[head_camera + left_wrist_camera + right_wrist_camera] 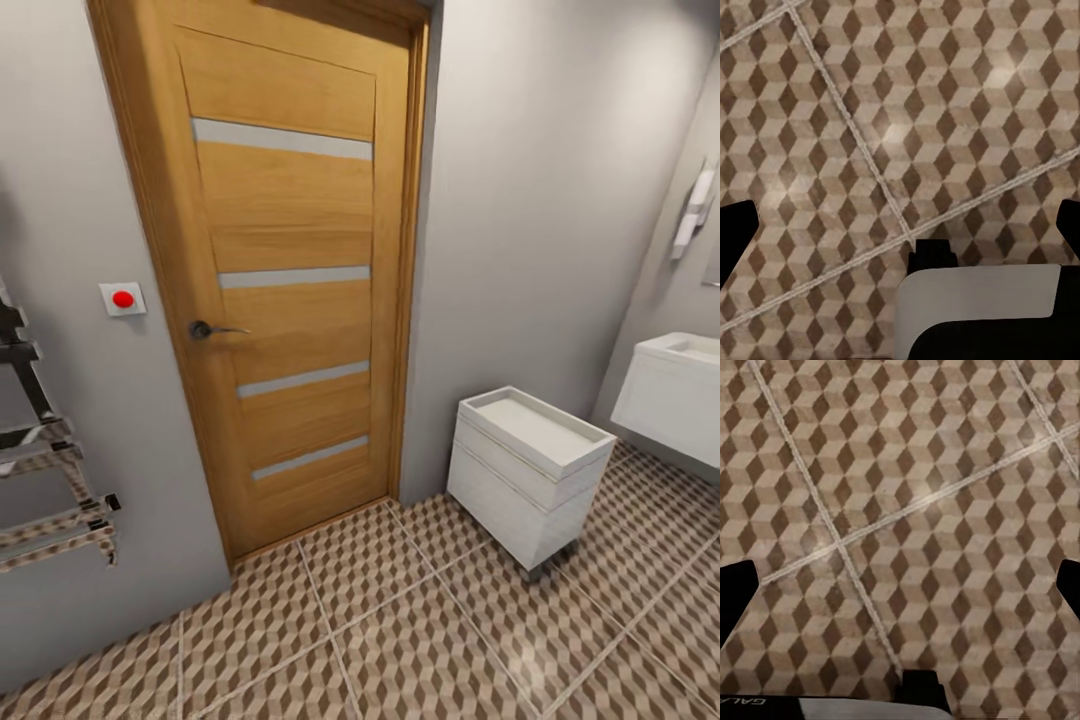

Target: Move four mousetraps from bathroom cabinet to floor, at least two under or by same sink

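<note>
Both pincers, left [900,225] and right [900,585], gape over bare bathroom floor [420,640]; sink [672,395] at right edge.

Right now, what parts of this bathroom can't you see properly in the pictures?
- White wall-hung sink, head view: cut off by the picture's right edge, so its taps stay hidden.
- Chrome towel rail, head view: cut off by the left edge.
- Low white drawer unit, head view: its far side is hidden by its own body.
- Both jaws, wrist views: just dark fingertips at the edges above the cube-patterned tile floor; the rest is cropped.
</note>
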Available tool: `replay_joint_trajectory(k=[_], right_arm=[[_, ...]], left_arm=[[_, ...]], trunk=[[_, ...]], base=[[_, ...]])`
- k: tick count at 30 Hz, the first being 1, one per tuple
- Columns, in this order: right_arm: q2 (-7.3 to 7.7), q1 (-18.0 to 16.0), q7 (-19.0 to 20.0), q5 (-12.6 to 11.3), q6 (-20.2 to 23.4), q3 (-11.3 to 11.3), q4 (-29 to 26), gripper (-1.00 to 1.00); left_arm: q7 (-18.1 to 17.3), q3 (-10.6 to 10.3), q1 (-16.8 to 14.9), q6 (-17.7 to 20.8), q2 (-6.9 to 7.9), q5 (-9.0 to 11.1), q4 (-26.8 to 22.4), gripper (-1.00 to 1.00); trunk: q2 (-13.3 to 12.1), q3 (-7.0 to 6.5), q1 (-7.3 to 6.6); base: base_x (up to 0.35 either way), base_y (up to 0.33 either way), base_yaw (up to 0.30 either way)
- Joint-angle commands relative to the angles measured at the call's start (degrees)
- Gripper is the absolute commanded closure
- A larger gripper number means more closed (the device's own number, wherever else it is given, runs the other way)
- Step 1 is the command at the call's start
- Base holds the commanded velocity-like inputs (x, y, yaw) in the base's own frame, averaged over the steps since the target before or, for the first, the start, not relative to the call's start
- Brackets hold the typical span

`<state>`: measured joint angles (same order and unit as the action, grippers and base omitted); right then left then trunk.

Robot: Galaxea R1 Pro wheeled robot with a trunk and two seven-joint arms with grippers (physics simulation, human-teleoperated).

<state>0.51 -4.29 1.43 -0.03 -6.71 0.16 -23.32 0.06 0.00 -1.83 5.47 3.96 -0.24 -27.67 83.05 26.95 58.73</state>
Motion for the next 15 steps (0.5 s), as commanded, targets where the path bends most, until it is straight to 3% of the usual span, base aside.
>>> replay_joint_trajectory(k=[1,15], right_arm=[[0.02,0.0,0.1,0.0,-0.2,0.0,0.1,-1.00],[0.02,0.0,0.1,0.0,-0.2,0.0,0.3,-1.00]], left_arm=[[0.0,0.0,0.0,0.3,0.00,0.0,-0.1,-1.00],[0.0,0.0,0.0,0.3,0.00,0.0,-0.1,-1.00]], trunk=[[0.0,0.06,0.00],[0.0,0.06,0.00]], base=[[0.000,0.000,0.286],[0.000,0.000,0.286]])
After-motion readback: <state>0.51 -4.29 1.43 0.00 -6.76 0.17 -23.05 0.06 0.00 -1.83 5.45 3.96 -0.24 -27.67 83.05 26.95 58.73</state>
